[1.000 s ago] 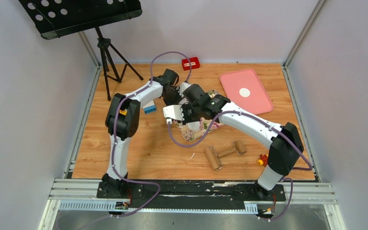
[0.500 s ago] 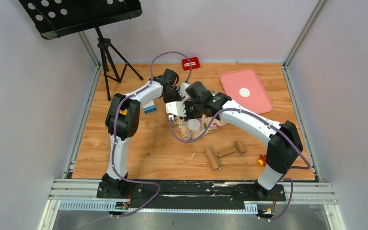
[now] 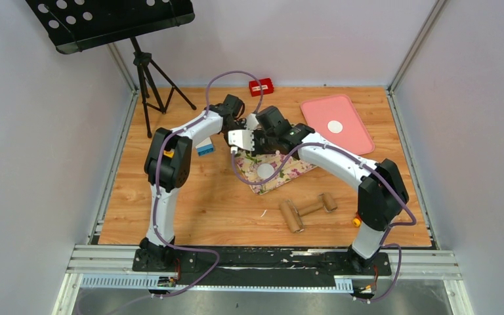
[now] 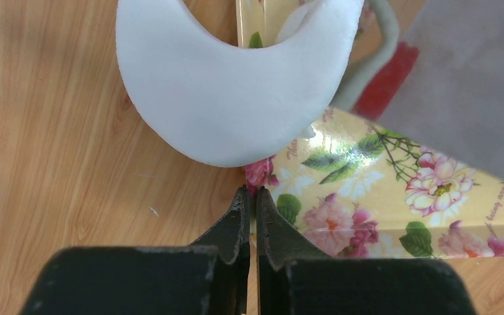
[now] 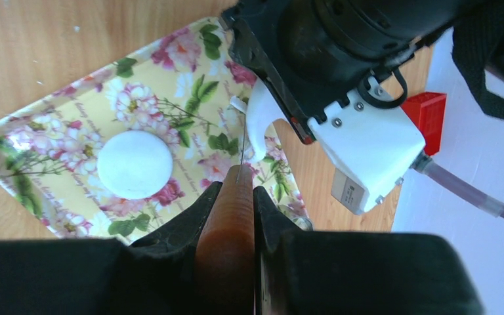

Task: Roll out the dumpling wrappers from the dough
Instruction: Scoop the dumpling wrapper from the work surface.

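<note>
A: How far along is the task?
B: One wrapper [image 3: 335,126] lies on the pink tray [image 3: 357,143], and a second wrapper [image 3: 264,170] on the floral mat [image 3: 270,185]. A crescent dough scrap [image 4: 230,98] at the mat's edge looks left to roll.
A: And the fingers?
B: The left fingers [image 4: 239,223] are pressed together at that edge. The right fingers [image 5: 193,220] clamp a knife by its brown handle [image 5: 233,216].

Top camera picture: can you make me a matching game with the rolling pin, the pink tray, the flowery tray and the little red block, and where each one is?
Things:
A rolling pin
B pink tray
C flowery tray
D red block

Places:
1 far edge of the table, in the middle
2 centre of the table
3 near side, lying on bare wood
4 far right corner

Pairs: A-3, B-4, C-2, D-1
</note>
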Robot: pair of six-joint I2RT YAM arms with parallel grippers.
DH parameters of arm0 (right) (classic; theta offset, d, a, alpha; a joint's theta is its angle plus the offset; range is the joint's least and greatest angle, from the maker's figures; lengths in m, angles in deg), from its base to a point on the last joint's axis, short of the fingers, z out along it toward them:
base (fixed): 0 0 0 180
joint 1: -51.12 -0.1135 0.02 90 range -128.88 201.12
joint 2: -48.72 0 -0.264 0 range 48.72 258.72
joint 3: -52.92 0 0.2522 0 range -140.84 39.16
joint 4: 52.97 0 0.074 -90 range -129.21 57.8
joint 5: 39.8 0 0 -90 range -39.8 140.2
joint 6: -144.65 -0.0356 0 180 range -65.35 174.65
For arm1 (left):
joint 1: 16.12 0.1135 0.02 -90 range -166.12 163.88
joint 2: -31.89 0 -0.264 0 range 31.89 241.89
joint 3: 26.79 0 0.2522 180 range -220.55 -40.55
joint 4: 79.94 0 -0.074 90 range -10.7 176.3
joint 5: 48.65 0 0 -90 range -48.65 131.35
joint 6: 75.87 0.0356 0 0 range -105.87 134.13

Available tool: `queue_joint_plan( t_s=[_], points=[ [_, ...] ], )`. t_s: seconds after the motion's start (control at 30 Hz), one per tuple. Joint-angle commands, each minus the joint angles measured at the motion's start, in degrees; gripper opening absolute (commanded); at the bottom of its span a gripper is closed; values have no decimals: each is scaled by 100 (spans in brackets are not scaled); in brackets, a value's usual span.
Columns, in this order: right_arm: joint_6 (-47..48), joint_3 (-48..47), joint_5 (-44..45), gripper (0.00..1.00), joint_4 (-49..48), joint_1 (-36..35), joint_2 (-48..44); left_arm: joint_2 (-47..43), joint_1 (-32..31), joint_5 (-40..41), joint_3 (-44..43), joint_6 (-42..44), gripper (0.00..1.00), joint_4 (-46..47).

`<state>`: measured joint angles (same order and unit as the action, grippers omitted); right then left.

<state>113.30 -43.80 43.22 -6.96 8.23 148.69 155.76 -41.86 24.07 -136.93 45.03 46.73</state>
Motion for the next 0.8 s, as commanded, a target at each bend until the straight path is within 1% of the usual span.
queue_joint_plan(
  t_s=[0.0,0.2,0.37,0.57,0.67,0.77],
  points=[
    [-67,-117,118,0,-158,260,-12,32,-19,60,-144,281,0,-120],
    [-79,-14,91,0,-158,538,-56,193,0,373,-399,427,0,-101],
    [-170,18,-94,0,-153,572,-205,401,-2,675,-719,580,0,-86],
    [-218,-23,282,0,23,572,-358,617,11,1166,-986,794,0,61],
    [-409,-83,298,0,315,572,-541,649,48,1301,-1047,858,0,200],
    [-615,-65,321,0,344,574,-947,686,85,1308,-1254,771,0,209]
  ],
)
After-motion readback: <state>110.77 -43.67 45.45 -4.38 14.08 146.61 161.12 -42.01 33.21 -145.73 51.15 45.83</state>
